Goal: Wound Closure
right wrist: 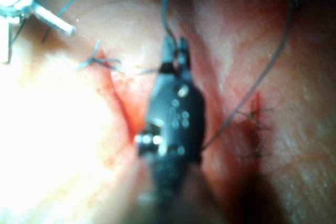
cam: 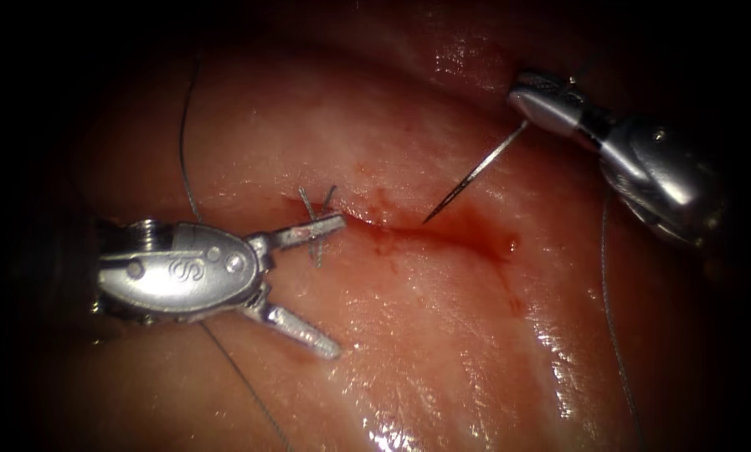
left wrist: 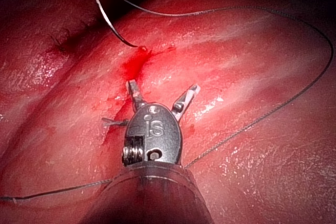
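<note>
My right tool (cam: 519, 94) comes in from the upper right, shut on the back end of the curved needle (cam: 475, 172). The needle slants down and left, and its tip hovers above the tissue (cam: 442, 335) over the cut (cam: 442, 238); the rest of it is free in the air. My left tool (cam: 335, 285) lies left of the cut with jaws wide open, holding nothing, its upper jaw over a tied stitch (cam: 316, 226) with short cut ends. The left wrist view shows the open left tool (left wrist: 163, 87), the needle (left wrist: 113, 27) and red fluid (left wrist: 134, 66).
Thread (cam: 611, 301) trails down from the right tool on the right, and another length (cam: 187, 151) runs behind the left tool. It makes a wide loop (left wrist: 315, 77) over the tissue. Older stitches (right wrist: 257, 129) sit beside the right tool (right wrist: 176, 45).
</note>
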You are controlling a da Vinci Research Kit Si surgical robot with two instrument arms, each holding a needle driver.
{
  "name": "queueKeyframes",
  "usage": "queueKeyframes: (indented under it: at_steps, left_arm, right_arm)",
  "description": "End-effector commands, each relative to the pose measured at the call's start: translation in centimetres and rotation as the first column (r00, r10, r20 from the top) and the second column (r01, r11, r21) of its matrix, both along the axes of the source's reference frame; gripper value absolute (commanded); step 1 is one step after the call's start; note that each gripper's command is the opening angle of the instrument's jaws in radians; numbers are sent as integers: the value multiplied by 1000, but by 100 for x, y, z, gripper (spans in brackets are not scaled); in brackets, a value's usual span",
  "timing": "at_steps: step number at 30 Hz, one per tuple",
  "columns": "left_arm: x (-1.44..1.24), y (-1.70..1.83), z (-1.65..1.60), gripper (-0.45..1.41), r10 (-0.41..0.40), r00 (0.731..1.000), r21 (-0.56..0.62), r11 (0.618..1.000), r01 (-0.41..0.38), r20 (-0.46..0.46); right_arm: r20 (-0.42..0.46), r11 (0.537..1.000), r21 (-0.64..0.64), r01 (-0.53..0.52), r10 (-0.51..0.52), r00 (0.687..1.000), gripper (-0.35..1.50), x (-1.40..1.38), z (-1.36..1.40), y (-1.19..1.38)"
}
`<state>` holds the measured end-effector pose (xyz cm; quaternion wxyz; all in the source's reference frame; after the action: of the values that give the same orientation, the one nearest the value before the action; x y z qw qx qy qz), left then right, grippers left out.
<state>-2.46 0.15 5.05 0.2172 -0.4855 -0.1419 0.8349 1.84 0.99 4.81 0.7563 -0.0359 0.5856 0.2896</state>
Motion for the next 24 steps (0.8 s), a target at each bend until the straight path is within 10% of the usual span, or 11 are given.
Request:
queueKeyframes:
  at_steps: [1,7,24]
  left_arm:
    - [-8,-8,11,44,12,1000,9,1000,-12,-14]
    - [-22,-18,55,37,81,982,7,997,-81,-169]
    - [-35,-33,104,37,125,959,34,992,-120,-253]
  right_arm:
    - [20,999,-24,39,-38,999,-35,9,6,3]
    - [122,949,-241,203,-178,977,-35,40,2,-10]
    - [277,817,-488,308,-190,942,-35,64,-7,-11]
